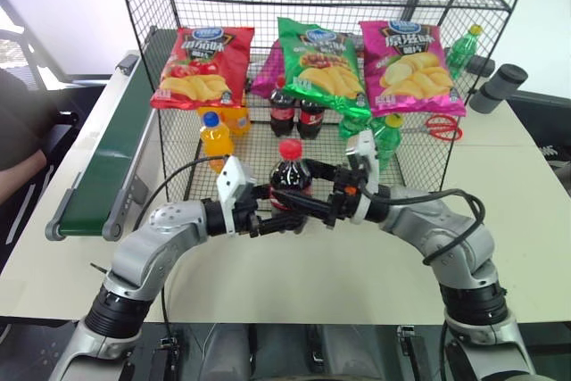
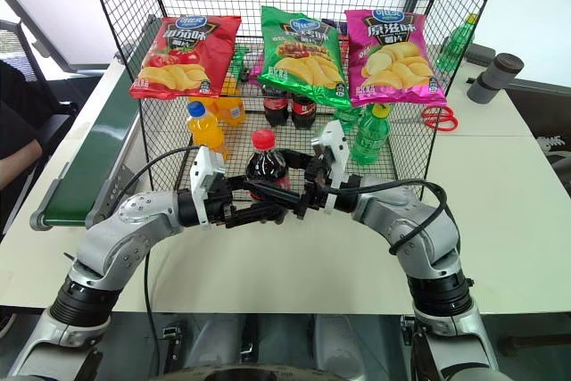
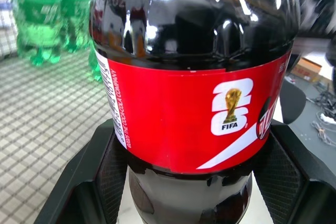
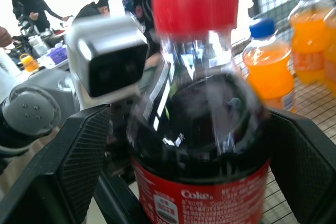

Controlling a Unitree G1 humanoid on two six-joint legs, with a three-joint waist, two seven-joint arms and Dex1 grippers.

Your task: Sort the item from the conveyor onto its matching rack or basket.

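One cola bottle [image 1: 290, 176] with a red cap is standing upright in the air in front of the black wire rack [image 1: 419, 144], caught between both grippers — two more cola bottles [image 1: 297, 113] are sitting side by side on the rack's lower grid floor, behind it. The left gripper [image 1: 278, 218] is reaching in from the left with its jaws clamped tight on the bottle's lower body, the black fingers [image 3: 100, 166] pressing against the red label on either side. The right gripper [image 1: 314, 201] is coming in from the opposite side with its jaws spread wide around the bottle's upper body; whether its pads [image 4: 68, 166] are touching the plastic cannot be told. On the rack front, three chip bags are hanging in a row: red [image 1: 201, 67], green [image 1: 319, 62] and pink [image 1: 410, 67]. Inside the rack, to the left of the held bottle, one orange soda bottle [image 1: 215, 138] with a blue cap is standing clear, with more orange ones behind it, uncountable. At least three green bottles are showing, two or more on the rack floor to the right and one [image 1: 462, 49] beyond the rack's right side. Left of the rack, the dark green conveyor [image 1: 105, 171] is lying along the table edge — well apart from the held bottle.
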